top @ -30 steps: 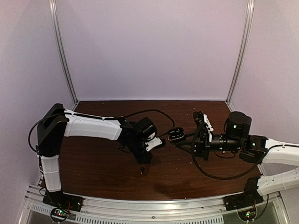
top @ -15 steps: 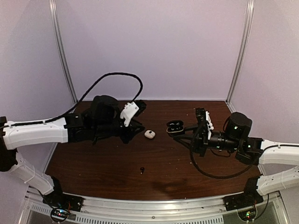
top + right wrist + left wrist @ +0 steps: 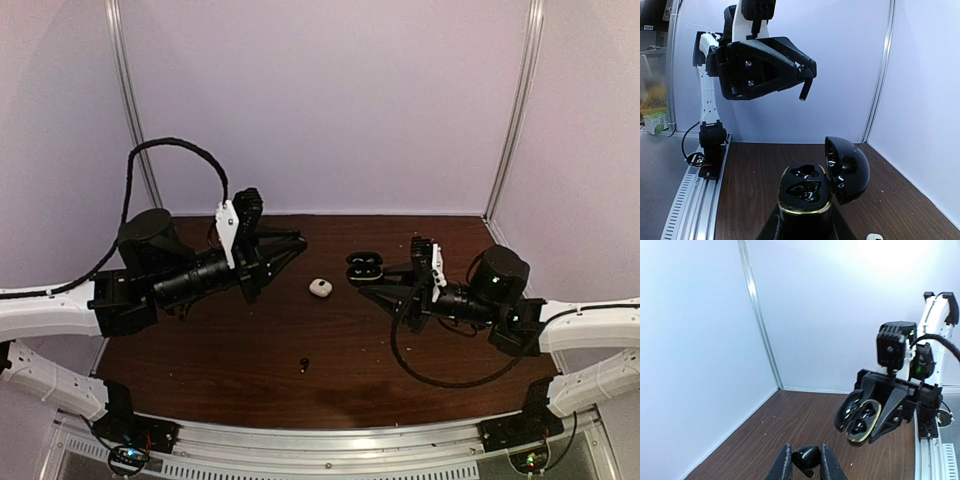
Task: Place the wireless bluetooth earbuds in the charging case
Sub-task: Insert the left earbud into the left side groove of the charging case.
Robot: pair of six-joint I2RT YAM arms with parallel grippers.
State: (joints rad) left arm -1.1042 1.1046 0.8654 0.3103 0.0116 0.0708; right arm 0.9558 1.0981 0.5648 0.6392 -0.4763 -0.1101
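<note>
A dark wooden table [image 3: 200, 350] sits inside pale walls, with metal posts in the back corners. Two robot arms reach in from the sides and face each other above the middle of the table.

A small rounded white item [image 3: 320, 288] lies on the table, below and between the two grippers and touching neither. A black speck [image 3: 304, 363] lies nearer the front edge, too small to identify. Nothing stands in the gap between the grippers.

The left gripper [image 3: 298, 243] is closed on a black earbud [image 3: 806, 457], pinched between its two fingers [image 3: 784, 465]. In the right wrist view, the earbud's stem hangs down from the fingertips with a slight tilt, so its long axis is close to vertical.

The right gripper [image 3: 378, 275] clamps the base of a black charging case [image 3: 805, 192] and holds it up off the table. The case lid [image 3: 847, 167] is hinged open to one side. The gold-rimmed opening faces the left gripper. The earbud and case are near each other but apart.

Half a second earlier the left gripper was lower, just beside the white item. It is now higher, and its arm is drawn back to the left. The case has shifted slightly left. The white item and the speck have not moved.
</note>
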